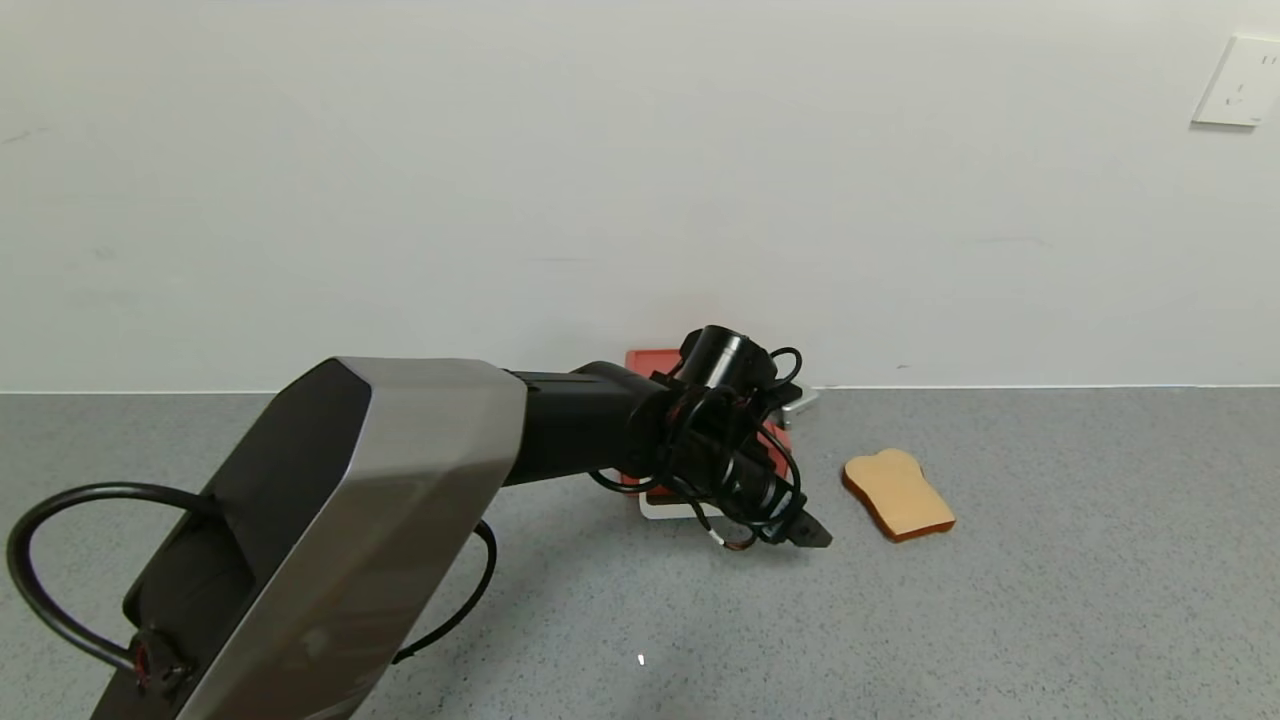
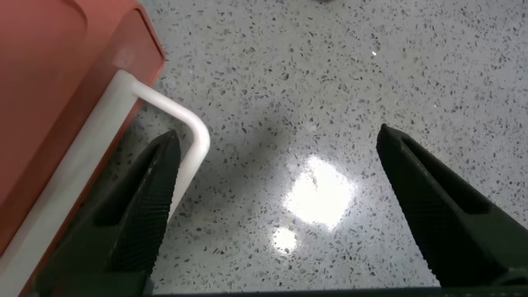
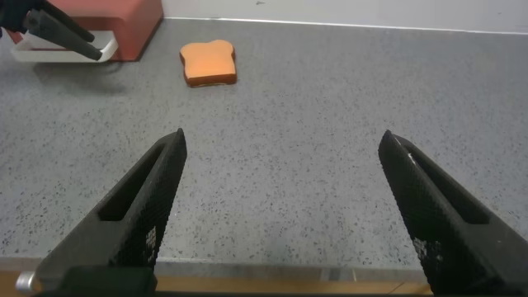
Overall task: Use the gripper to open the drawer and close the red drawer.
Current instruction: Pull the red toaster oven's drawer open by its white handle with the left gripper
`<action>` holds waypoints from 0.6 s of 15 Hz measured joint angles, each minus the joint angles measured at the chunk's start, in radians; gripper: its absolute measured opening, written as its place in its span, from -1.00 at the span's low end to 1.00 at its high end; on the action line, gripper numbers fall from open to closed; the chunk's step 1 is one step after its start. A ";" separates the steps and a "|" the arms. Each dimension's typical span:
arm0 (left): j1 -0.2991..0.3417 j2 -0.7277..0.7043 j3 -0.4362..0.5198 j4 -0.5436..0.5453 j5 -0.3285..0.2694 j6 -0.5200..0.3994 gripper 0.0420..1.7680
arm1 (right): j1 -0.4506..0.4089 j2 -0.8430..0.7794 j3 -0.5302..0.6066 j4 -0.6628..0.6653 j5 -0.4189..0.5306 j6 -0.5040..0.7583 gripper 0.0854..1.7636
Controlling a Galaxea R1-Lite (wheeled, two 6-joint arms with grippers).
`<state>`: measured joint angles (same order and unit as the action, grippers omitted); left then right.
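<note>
The red drawer (image 1: 655,362) stands by the back wall, mostly hidden behind my left arm in the head view. Its white loop handle (image 1: 665,510) faces the front. My left gripper (image 1: 805,532) hangs low over the table just in front of the drawer, open and empty. In the left wrist view the red drawer (image 2: 58,91) lies beside one finger, and the end of its white handle shows between the open left gripper's fingers. My right gripper (image 3: 280,186) is open and empty near the table's front edge, out of the head view.
A tan toast-shaped slice (image 1: 897,493) lies on the grey speckled table (image 1: 1000,620) to the right of the drawer; it also shows in the right wrist view (image 3: 209,63). The small silver-grey piece by the drawer is part of my left arm. A wall socket (image 1: 1238,82) is at upper right.
</note>
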<state>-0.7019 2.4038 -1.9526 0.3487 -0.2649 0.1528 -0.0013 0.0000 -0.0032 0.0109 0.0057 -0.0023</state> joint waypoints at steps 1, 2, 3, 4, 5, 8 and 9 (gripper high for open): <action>0.001 0.002 0.000 -0.001 0.000 0.001 0.94 | 0.000 0.000 0.000 0.000 0.000 0.000 0.94; 0.001 0.004 0.000 -0.002 0.000 0.002 0.94 | 0.000 0.000 0.000 0.000 0.000 0.000 0.94; 0.001 0.006 0.000 -0.003 0.001 0.003 0.94 | 0.000 0.000 0.000 0.000 0.000 0.000 0.94; 0.001 0.009 0.000 -0.003 0.003 0.003 0.94 | 0.000 0.000 0.000 0.000 0.000 0.000 0.94; 0.001 0.013 -0.001 -0.004 0.004 0.004 0.94 | 0.000 0.000 0.000 0.000 0.000 0.000 0.94; 0.003 0.024 -0.005 -0.004 0.009 0.007 0.94 | 0.000 0.000 0.000 -0.002 0.000 0.000 0.94; 0.003 0.026 -0.007 -0.004 0.008 0.011 0.94 | 0.000 0.000 0.000 -0.002 0.000 0.000 0.94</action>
<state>-0.6994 2.4298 -1.9594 0.3445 -0.2572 0.1634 -0.0017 0.0000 -0.0032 0.0091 0.0057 -0.0028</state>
